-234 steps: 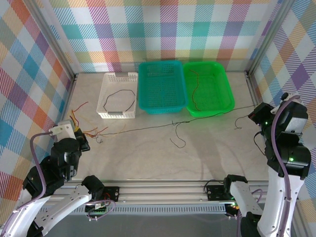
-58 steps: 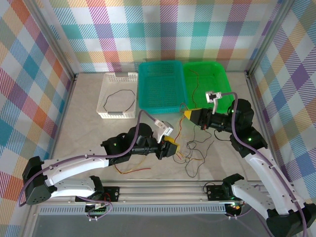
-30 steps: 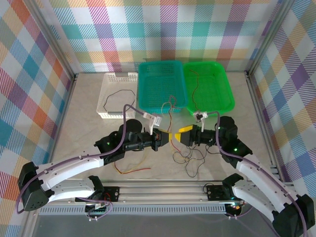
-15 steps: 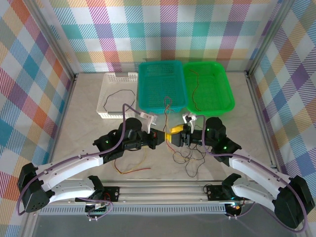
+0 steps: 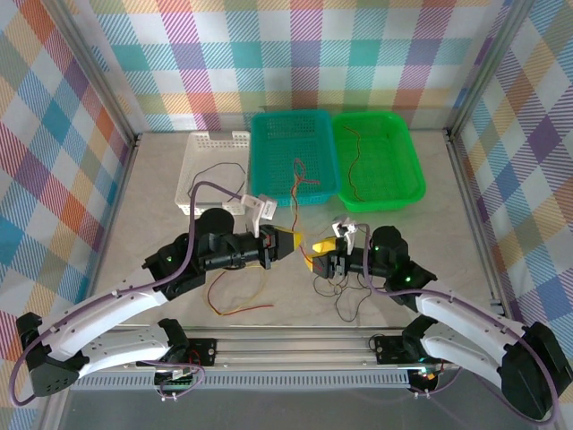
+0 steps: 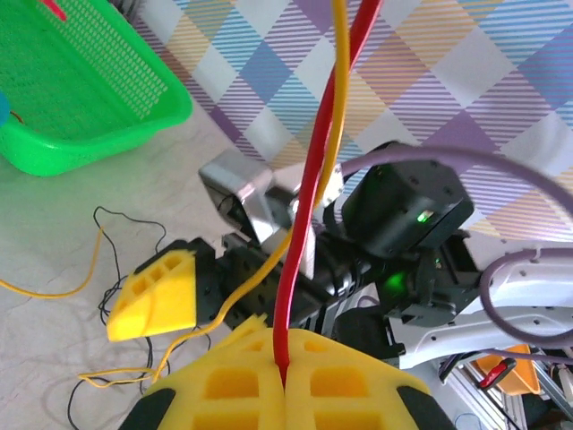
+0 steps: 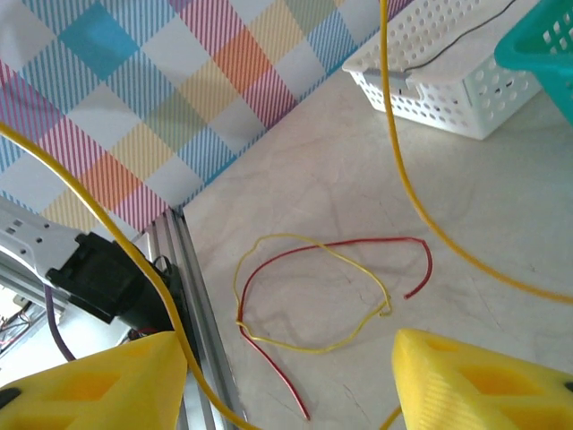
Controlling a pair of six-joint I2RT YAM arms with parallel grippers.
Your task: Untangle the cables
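Note:
My left gripper (image 5: 288, 242) (image 6: 285, 372) is shut on a red cable (image 6: 309, 179), which rises from its yellow pads and loops over the teal basket (image 5: 269, 170). A yellow cable (image 6: 336, 107) runs beside the red one. My right gripper (image 5: 319, 261) (image 7: 286, 385) faces the left one at mid-table, open. Another stretch of yellow cable (image 7: 134, 260) crosses the inner edge of its left finger (image 7: 89, 385). A tangle of thin black cables (image 5: 345, 288) lies under the right gripper. A red and yellow loop (image 5: 235, 302) (image 7: 313, 287) rests near the front rail.
A white basket (image 5: 192, 170) (image 7: 448, 81) holds a black wire. The green basket (image 5: 403, 166) (image 6: 72, 125) holds a thin brown-red wire. The aluminium rail (image 5: 295, 345) runs along the near edge.
My left gripper has moved in to mid-table and holds the red cable. The right gripper has dropped and moved in toward the left one, so the two grippers stand closer together.

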